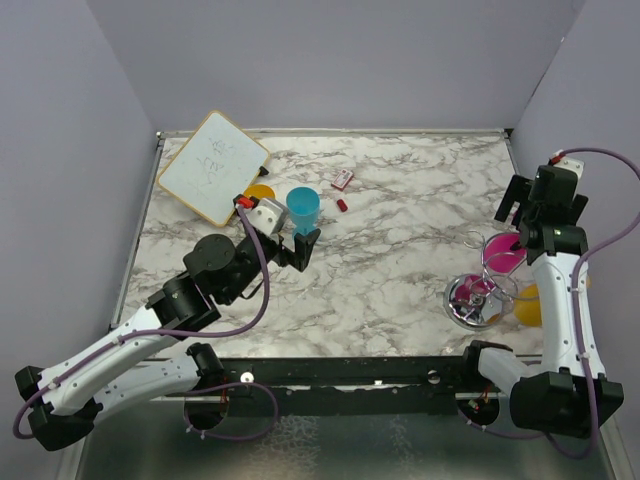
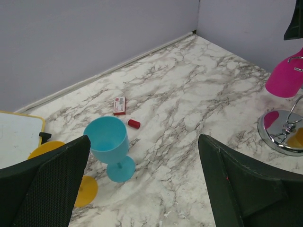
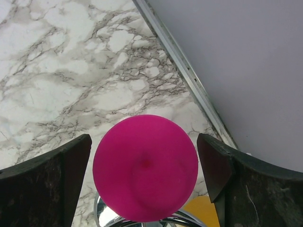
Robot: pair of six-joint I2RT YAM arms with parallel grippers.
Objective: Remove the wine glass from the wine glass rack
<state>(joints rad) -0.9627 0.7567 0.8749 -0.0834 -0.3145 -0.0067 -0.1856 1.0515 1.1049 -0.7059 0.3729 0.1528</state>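
The right tool (image 3: 144,151) stands wide open, its dark fingers (image 3: 47,184) apart on either side of the magenta wine glass (image 3: 144,168) and not touching it. The glass is on the wine glass rack (image 1: 475,300), above the shiny round base, near the right edge of the marbled surface (image 1: 400,200). A yellow object (image 1: 528,305) lies just beside the rack. Well apart on the left, the left tool (image 2: 143,142) is also open and holds nothing. A blue glass (image 2: 110,144) stands upright just beyond it, with a small red cap (image 2: 134,124) and a whiteboard (image 1: 213,165) nearby.
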